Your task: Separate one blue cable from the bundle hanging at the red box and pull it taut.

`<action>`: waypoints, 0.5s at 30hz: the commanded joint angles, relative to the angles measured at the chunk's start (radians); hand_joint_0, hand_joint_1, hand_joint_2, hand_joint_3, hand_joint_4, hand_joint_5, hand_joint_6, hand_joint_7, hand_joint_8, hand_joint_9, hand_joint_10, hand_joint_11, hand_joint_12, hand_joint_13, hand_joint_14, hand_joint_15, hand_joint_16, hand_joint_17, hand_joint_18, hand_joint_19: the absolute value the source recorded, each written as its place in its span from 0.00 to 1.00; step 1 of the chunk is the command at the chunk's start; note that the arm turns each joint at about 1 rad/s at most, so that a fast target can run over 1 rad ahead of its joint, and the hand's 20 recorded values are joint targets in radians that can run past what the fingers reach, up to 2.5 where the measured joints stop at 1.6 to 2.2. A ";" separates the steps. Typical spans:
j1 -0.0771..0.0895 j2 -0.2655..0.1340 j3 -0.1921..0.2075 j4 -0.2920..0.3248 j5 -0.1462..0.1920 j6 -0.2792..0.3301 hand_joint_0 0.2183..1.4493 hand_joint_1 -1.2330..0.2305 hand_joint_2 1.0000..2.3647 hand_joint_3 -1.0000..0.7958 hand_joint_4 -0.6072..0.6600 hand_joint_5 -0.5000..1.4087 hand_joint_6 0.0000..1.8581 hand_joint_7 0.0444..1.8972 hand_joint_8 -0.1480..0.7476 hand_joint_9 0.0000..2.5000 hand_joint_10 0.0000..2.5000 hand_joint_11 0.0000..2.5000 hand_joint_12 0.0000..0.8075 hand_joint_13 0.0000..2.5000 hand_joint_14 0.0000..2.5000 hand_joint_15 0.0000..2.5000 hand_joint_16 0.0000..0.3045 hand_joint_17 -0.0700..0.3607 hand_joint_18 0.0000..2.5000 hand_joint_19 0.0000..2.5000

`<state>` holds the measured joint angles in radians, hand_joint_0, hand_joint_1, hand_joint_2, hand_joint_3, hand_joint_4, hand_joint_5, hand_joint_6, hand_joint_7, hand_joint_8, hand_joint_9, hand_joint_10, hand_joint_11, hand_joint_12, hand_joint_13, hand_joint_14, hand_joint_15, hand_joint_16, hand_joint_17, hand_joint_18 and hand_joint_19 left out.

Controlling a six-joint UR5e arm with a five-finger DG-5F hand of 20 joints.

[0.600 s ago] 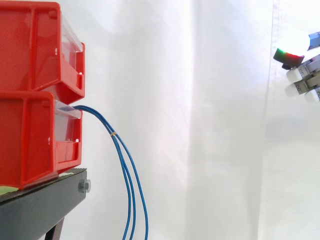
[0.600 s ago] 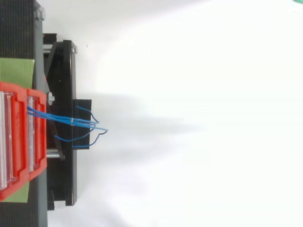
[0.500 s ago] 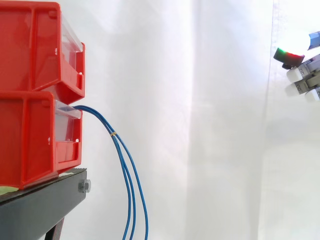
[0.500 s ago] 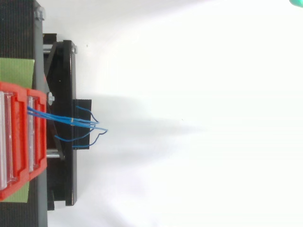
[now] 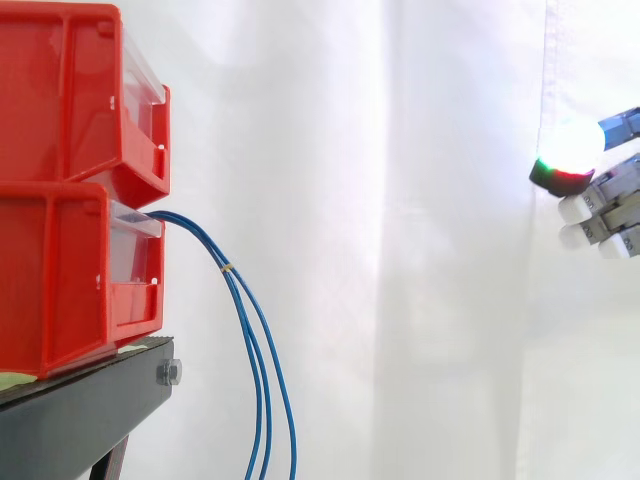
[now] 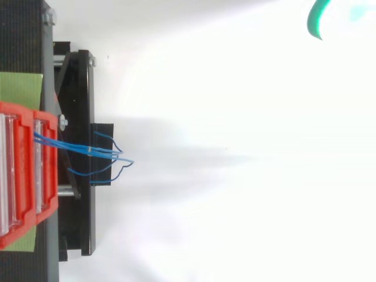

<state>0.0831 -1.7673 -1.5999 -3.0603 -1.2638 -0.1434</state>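
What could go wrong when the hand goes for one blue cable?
The blue cables hang close together, bound by a small yellow tie, so the thick fingertips may catch several at once. A hard pull might also drag the lower red bin off its black stand.

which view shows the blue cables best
The side view: the blue cables leave the lower red bin and hang down in a loose curve. The top view foreshortens them into short strands over the black stand.
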 commanded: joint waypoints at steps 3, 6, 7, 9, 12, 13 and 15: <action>0.003 -0.041 0.000 0.029 0.003 0.001 0.20 0.43 0.00 0.28 0.65 0.14 0.27 0.40 0.49 0.17 0.00 0.09 0.38 0.13 0.00 0.03 0.12 0.36 0.07 0.06; 0.006 -0.073 0.000 0.048 0.001 0.008 0.20 0.43 0.00 0.28 0.64 0.13 0.27 0.39 0.48 0.17 0.00 0.09 0.38 0.13 0.00 0.02 0.12 0.36 0.07 0.06; 0.006 -0.081 0.000 0.063 0.003 0.008 0.20 0.43 0.00 0.28 0.64 0.13 0.27 0.39 0.48 0.17 0.00 0.09 0.38 0.13 0.00 0.02 0.12 0.36 0.07 0.06; 0.007 -0.087 0.000 0.090 0.004 0.002 0.20 0.43 0.00 0.28 0.63 0.13 0.27 0.40 0.47 0.16 0.00 0.09 0.37 0.13 0.00 0.02 0.12 0.36 0.07 0.06; 0.007 -0.093 0.000 0.110 0.012 0.001 0.21 0.43 0.00 0.28 0.63 0.13 0.27 0.39 0.47 0.16 0.00 0.09 0.37 0.12 0.00 0.02 0.12 0.36 0.07 0.06; 0.009 -0.106 0.000 0.121 0.021 -0.002 0.21 0.43 0.00 0.28 0.63 0.13 0.27 0.40 0.47 0.16 0.00 0.09 0.37 0.12 0.00 0.02 0.12 0.36 0.07 0.06; 0.009 -0.118 0.000 0.126 0.026 0.002 0.21 0.43 0.00 0.28 0.63 0.13 0.27 0.40 0.46 0.16 0.00 0.09 0.37 0.12 0.00 0.02 0.12 0.35 0.07 0.06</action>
<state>0.0912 -1.8658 -1.5999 -2.9529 -1.2487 -0.1422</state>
